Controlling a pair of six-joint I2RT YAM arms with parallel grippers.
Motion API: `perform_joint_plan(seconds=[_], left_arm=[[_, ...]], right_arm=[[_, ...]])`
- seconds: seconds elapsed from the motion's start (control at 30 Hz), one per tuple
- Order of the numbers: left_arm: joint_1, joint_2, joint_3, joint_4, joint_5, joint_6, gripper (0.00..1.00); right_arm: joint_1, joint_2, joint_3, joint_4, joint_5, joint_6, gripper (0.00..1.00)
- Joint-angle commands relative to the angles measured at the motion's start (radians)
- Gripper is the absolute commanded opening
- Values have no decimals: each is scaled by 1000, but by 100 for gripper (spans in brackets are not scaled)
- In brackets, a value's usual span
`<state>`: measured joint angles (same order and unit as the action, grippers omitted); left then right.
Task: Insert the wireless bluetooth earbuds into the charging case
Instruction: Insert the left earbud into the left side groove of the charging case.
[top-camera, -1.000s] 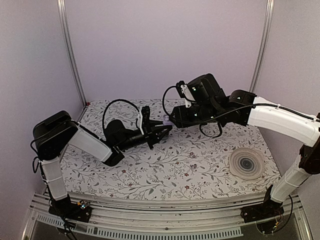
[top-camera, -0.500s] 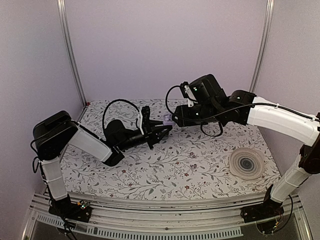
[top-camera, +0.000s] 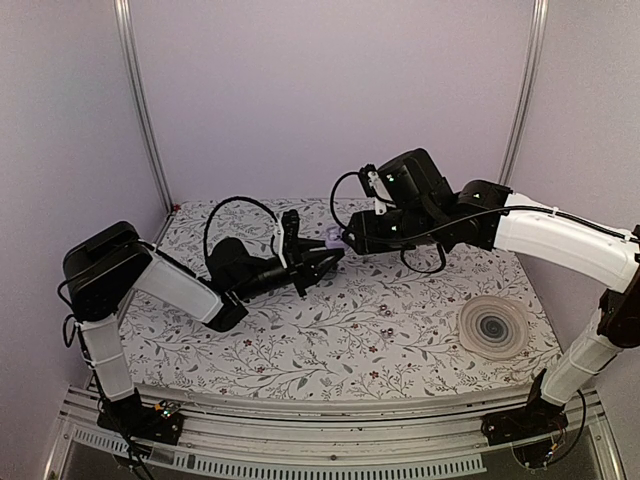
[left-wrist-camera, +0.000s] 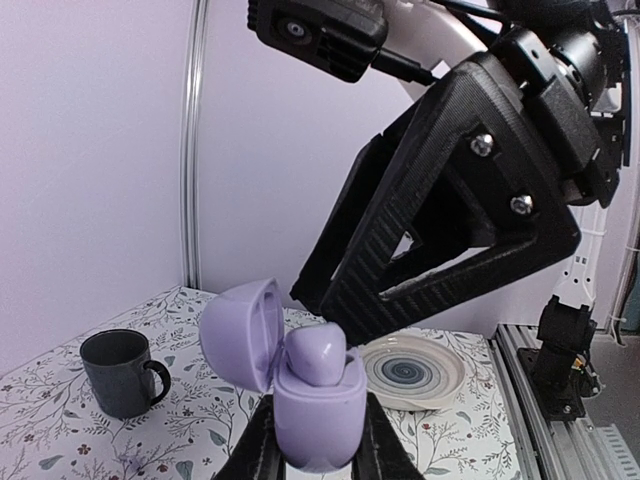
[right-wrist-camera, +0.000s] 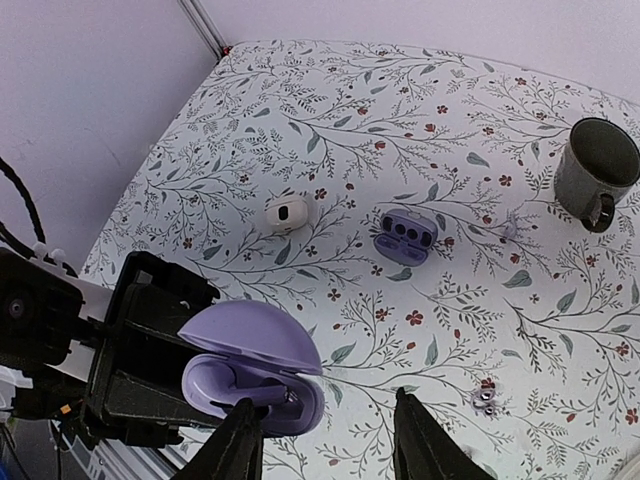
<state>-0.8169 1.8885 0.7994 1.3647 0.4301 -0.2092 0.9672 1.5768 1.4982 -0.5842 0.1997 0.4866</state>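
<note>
Going from the left: the left gripper (top-camera: 330, 250) hasn't budged. It's pinching the base of the charging case (left-wrist-camera: 318, 405) and holding it up off the table with the lid flipped open. 1 earbud (left-wrist-camera: 318, 352) sits in the base and looks seated to us. What changed in the last 1 second is the right gripper (right-wrist-camera: 332, 445), which has eased back a touch from the case, fingers spread with nothing between them. We read that as bud dropped off and hand clearing out. We can't tell if the 2nd socket is filled, so it's another fetch or closing the lid. The plate (top-camera: 493, 327) far right sits well apart.
</note>
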Motion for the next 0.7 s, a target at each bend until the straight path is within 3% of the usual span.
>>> perform_joint_plan(seconds=[0.0,0.67], left_arm=[[-16,-34,-3,2,7,18,0],[-14,-30,-6,12,-15,17,0]], right_arm=[[-8,17,9,-18,-2,18,46],[-18,-14,-15,-25,-20,17,46]])
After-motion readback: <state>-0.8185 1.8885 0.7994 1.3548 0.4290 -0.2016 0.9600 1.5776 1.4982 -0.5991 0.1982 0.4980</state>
